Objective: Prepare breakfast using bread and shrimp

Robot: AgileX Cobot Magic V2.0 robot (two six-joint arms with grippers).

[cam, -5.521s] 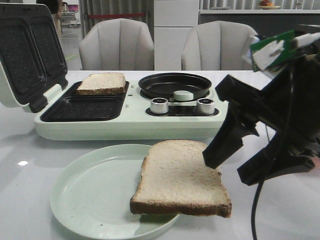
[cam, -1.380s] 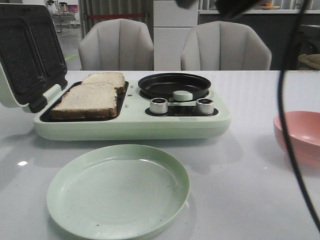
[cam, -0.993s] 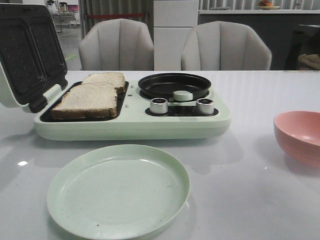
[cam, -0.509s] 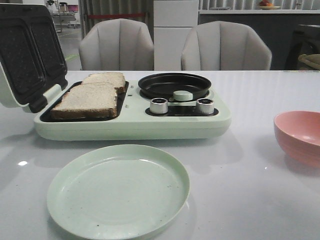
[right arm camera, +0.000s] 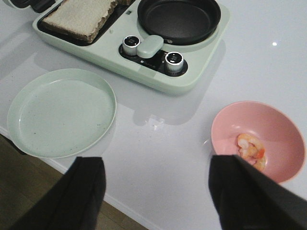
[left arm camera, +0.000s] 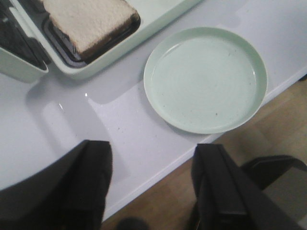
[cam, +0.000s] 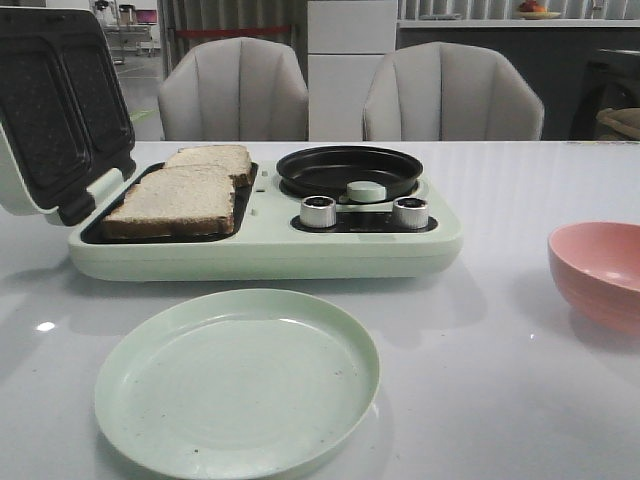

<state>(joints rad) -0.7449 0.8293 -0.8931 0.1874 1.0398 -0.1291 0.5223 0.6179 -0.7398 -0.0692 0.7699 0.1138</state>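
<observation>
bread in grill tray, shrimp in bowl, both hands spread above table edge

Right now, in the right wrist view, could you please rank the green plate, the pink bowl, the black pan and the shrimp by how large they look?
1. Green plate, nearer the camera, which may flatter it.
2. Pink bowl.
3. Black pan.
4. Shrimp, by far the smallest, lying in the bowl.

The white table carries a pale green breakfast maker, a green plate and a pink bowl.
</observation>
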